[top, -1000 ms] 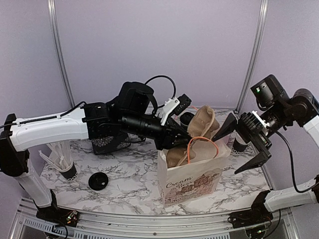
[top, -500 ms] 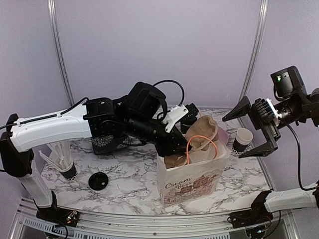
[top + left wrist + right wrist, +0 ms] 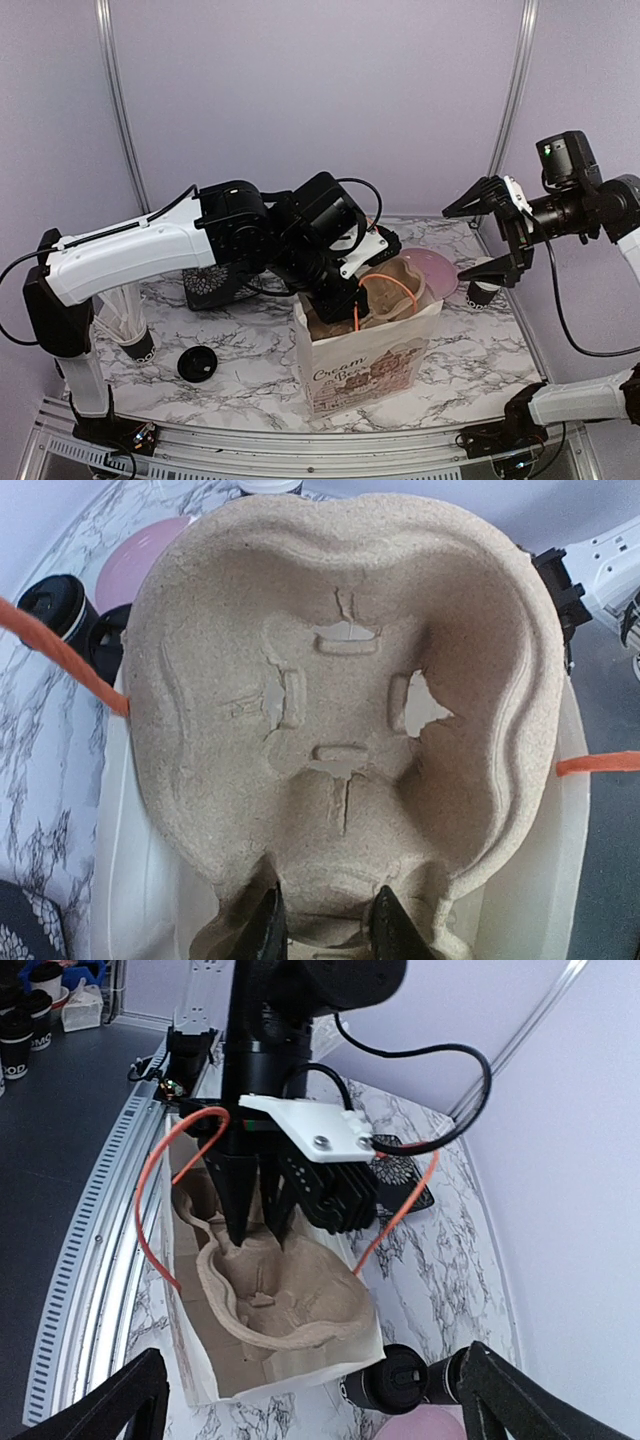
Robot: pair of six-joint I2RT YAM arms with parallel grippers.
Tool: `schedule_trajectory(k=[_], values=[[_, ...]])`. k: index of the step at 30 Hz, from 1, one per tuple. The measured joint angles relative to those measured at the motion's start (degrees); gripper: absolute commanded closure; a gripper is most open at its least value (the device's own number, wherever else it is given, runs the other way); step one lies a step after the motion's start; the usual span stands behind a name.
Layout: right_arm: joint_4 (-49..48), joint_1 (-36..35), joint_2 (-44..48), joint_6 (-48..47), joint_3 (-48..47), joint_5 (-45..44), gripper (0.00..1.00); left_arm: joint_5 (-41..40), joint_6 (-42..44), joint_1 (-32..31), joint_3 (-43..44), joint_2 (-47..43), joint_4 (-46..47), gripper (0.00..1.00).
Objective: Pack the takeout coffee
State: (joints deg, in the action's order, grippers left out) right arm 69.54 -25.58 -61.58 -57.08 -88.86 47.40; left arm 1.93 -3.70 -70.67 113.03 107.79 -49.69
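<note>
The left gripper [image 3: 320, 928], clamped on the pulp cup carrier [image 3: 340, 680], has pushed it deeper into the paper bag [image 3: 365, 365], while the right gripper [image 3: 452, 243], jaws wide apart, has backed off; the lidded coffee cups [image 3: 398, 1380] stand behind the bag, not yet loaded

We are looking at a pale lilac wall [image 3: 300, 90] closing off the back and sides, with two slim aluminium uprights [image 3: 115, 110] running up it, one left and one right. A table [image 3: 250, 350] with a white, grey-veined marble top is filling the foreground, and a ribbed metal rail [image 3: 300, 440] is edging its near side. Soft, even light is falling over it all. From the right wrist we are seeing dark grey floor [image 3: 60, 1090] beyond that rail
</note>
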Motion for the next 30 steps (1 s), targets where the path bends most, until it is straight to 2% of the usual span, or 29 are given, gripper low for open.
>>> schedule_trajectory(k=[11, 18, 26, 30], values=[[-7.4, 6.9, -4.1, 3.2, 5.2, -2.6, 0.01, -2.4, -1.8, 0.0, 6.4, 2.6, -10.0, 0.78], [-8.2, 7.1, -3.8, 3.0, 8.5, -2.5, 0.01, -3.6, -3.6, 0.1, 10.2, 8.7, -15.2, 0.78], [-9.3, 7.1, -3.1, 3.0, 12.3, -2.6, 0.01, -3.9, -4.8, 1.0, 10.4, 10.4, -17.8, 0.78], [-9.6, 7.1, -3.1, 2.9, 14.0, -2.7, 0.01, -3.9, -5.0, 1.5, 11.0, 12.0, -18.0, 0.74]])
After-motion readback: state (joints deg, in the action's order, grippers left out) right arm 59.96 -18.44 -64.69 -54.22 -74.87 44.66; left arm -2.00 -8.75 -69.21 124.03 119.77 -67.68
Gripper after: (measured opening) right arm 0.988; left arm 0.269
